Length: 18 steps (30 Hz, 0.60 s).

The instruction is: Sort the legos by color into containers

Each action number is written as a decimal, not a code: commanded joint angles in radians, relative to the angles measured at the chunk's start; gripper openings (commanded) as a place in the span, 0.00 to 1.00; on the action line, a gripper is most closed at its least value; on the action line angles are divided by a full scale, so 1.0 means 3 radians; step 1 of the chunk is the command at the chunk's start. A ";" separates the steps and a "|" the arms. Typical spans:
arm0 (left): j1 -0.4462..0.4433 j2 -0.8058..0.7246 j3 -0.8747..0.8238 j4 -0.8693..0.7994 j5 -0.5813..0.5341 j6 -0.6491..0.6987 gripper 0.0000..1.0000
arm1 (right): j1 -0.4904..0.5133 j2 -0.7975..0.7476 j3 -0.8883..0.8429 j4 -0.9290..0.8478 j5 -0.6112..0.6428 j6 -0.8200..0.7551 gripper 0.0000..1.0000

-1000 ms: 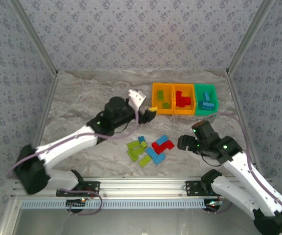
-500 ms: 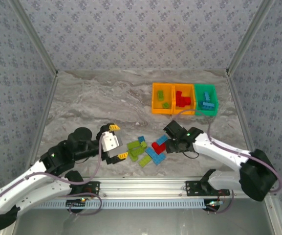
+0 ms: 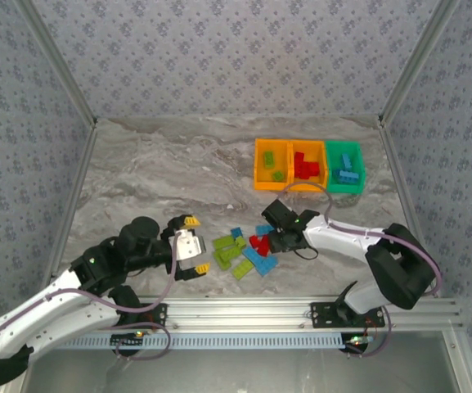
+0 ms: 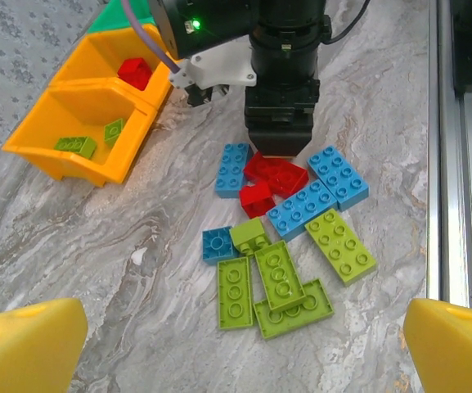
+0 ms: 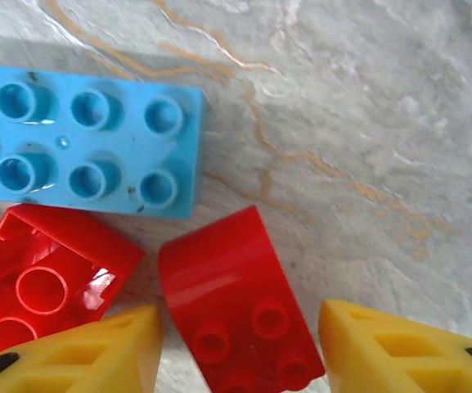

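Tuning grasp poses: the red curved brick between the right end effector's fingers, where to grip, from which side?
Come straight down on the red curved brick and pinch its two flat long sides, where the right end effector straddles it. Studs face up; the rounded end would likely slip. An overturned red brick crowds one side.

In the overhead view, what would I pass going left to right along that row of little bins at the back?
Left orange bin holding lime green bricks → middle orange bin holding red bricks → green bin holding light blue bricks.
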 commanded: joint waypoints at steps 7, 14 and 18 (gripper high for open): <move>-0.0027 -0.0077 -0.0063 0.0074 0.0091 0.0038 0.99 | -0.0066 0.0062 -0.0104 -0.0107 0.0153 0.0100 0.38; -0.0026 -0.0105 -0.0072 0.0133 0.0120 0.0041 0.99 | -0.0175 -0.0840 -0.0034 -0.0346 0.0416 0.0234 0.33; -0.0021 -0.0120 -0.0077 0.0157 0.0130 0.0028 0.99 | -0.0758 -0.1048 0.0239 -0.0234 0.0381 0.0025 0.32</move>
